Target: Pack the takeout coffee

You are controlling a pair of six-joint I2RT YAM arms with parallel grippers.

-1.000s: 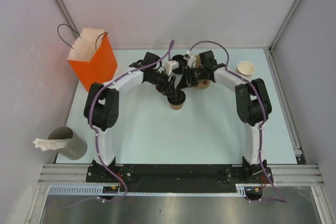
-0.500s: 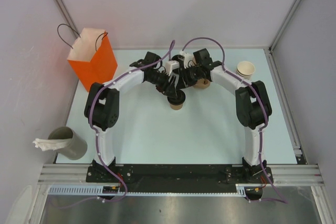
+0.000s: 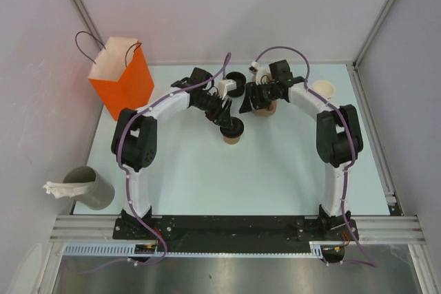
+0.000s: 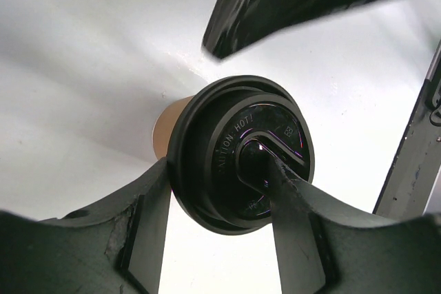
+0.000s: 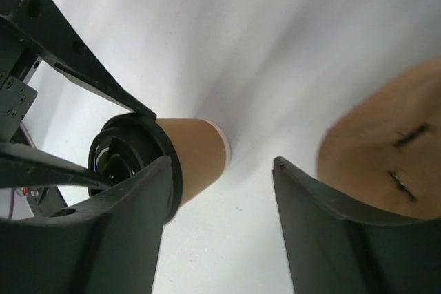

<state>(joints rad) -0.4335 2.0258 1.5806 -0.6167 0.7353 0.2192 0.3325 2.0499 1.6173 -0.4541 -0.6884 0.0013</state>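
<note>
The takeout coffee (image 3: pixel 232 133) stands upright mid-table: a tan paper cup (image 5: pixel 196 156) with its black lid (image 4: pixel 241 149) on. My left gripper (image 3: pixel 224 116) is down on it from above. One finger presses the outside of the lid's rim and the other finger (image 4: pixel 289 197) lies on the lid's top, so it is shut on the lid. My right gripper (image 5: pixel 222 170) stands open just right of the cup, with bare table between its fingers. In the top view the right gripper (image 3: pixel 247 103) hangs over the cup carrier, its fingertips toward the cup.
A brown cardboard cup carrier (image 3: pixel 266 107) sits just right of the right gripper's fingertips, and it fills the right edge of the right wrist view as the carrier (image 5: pixel 386 135). A spare black lid (image 3: pixel 236 79) lies behind. A tan cup stack (image 3: pixel 322 89) is back right, an orange paper bag (image 3: pixel 124 77) back left.
My right gripper has opened, let go of the cup and drawn back to the right. The left gripper and the lidded cup have stayed where they were.
</note>
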